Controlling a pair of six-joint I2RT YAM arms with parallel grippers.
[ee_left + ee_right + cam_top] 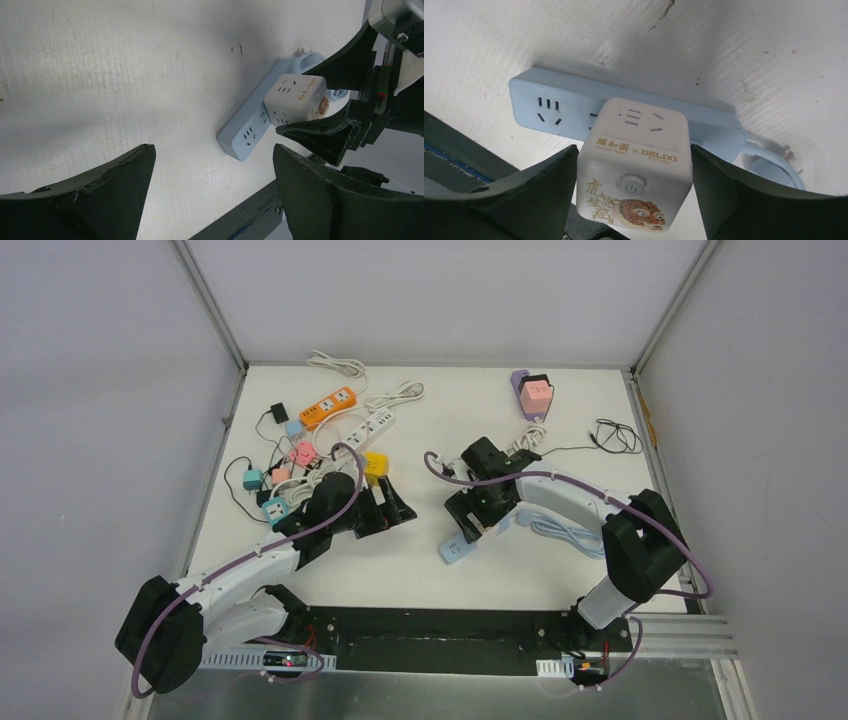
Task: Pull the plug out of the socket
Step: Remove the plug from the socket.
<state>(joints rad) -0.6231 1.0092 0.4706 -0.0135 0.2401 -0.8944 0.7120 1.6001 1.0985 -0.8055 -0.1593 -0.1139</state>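
Note:
The plug (634, 165) is a white cube adapter with a tiger face and a power button. It sits in the light blue socket strip (539, 95) that lies flat on the white table. My right gripper (634, 150) has one finger on each side of the cube, closing on it. From the left wrist view the plug (297, 97) shows on the strip (247, 135) between those black fingers (320, 137). My left gripper (214, 147) hangs open over bare table left of the strip's free end (455, 551). In the top view the cube is hidden under the right gripper (472, 523).
A pile of power strips, cube adapters and cables (310, 455) fills the back left, with an orange strip (328, 407) and a yellow cube (376, 466). A purple strip with a pink cube (530, 392) stands at the back. A black cable (615, 435) lies at the right. The blue cord (560, 530) coils beside the right arm.

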